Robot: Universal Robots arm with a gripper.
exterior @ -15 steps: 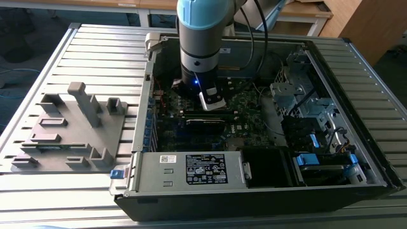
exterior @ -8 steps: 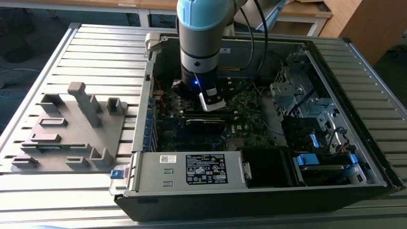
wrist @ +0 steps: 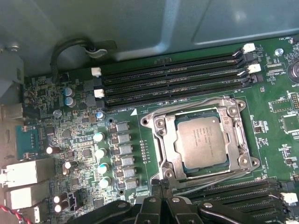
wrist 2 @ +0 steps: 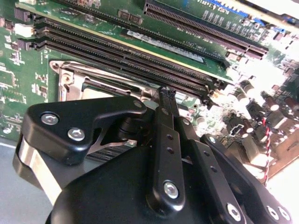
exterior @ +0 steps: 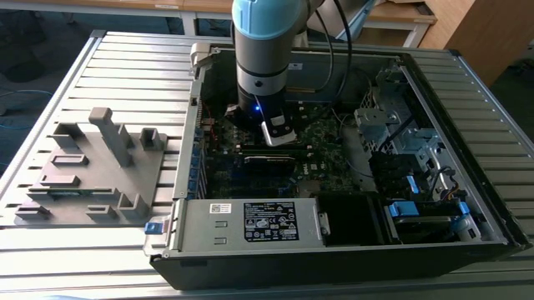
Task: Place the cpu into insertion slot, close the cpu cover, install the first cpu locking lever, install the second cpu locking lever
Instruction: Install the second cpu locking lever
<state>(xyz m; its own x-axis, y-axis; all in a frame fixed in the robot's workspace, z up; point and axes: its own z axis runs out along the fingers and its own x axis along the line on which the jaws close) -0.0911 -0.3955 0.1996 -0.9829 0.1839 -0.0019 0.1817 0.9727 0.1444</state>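
Note:
The cpu (wrist: 202,140) lies flat in the insertion slot on the green motherboard, its dull silver top showing. The shiny cpu cover (wrist: 236,122) is down around it as a frame. A thin wire lever (wrist: 210,178) runs along the socket edge nearest my gripper (wrist: 161,203). My gripper is shut, its black fingers pressed together just beside that edge. In the second wrist view the gripper (wrist 2: 167,92) tip stands over the socket's rim, next to the cpu cover (wrist 2: 70,74). In the exterior view the gripper (exterior: 279,139) reaches down into the open computer case.
Long black memory slots (wrist: 173,81) run along both sides of the socket. Rows of capacitors (wrist: 100,154) stand beside it. The case holds a power supply (exterior: 250,222) and a grey drive cage (exterior: 401,134). A grey fixture plate (exterior: 92,169) lies on the exterior view's left.

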